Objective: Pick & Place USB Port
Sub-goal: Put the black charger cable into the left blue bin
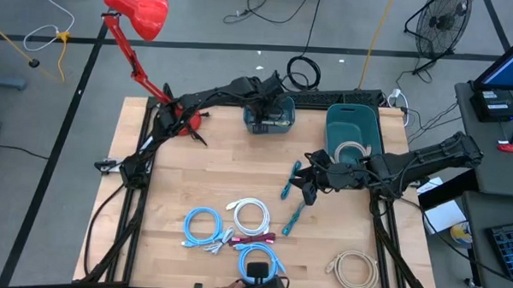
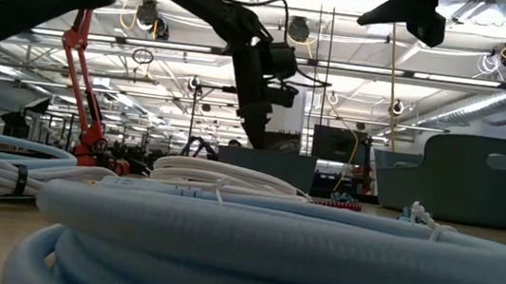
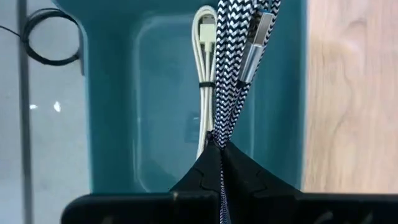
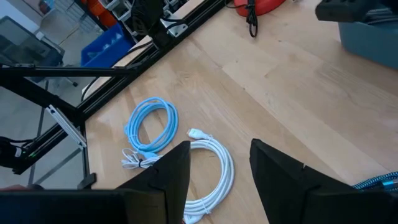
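Between the shut fingers of the left tool (image 3: 221, 163) hangs a black-and-white braided USB cable with a silver metal plug (image 3: 239, 68), clenched where its strands bunch together. Directly beneath that tool sits a small teal plastic bin (image 3: 124, 99), which holds a bundled white cable (image 3: 204, 81) tied at its middle; whether the braided cable touches the bin floor cannot be told. Seen from above, the left tool (image 1: 273, 100) is over this small bin (image 1: 269, 115) at the far edge of the light wooden worktop (image 1: 212, 177).

Beside the small bin, toward the right arm, stands a larger teal plastic bin (image 1: 353, 130) with a coiled cream cable (image 1: 352, 152) in it.

The right tool (image 1: 309, 185) hovers above the middle of the worktop with its fingers spread and nothing between them. Just beside it lie two short teal braided cables (image 1: 289, 179), one (image 1: 292, 218) nearer the front edge.

Further out from the right tool, toward the front edge:
- a coiled white cable (image 4: 211, 168);
- a coiled light-blue cable (image 4: 151, 127);
- a second light-blue coil (image 1: 259, 259);
- a coiled beige cable (image 1: 353, 269) near the front right corner.

At the far left corner stands a red desk lamp (image 1: 137, 12).
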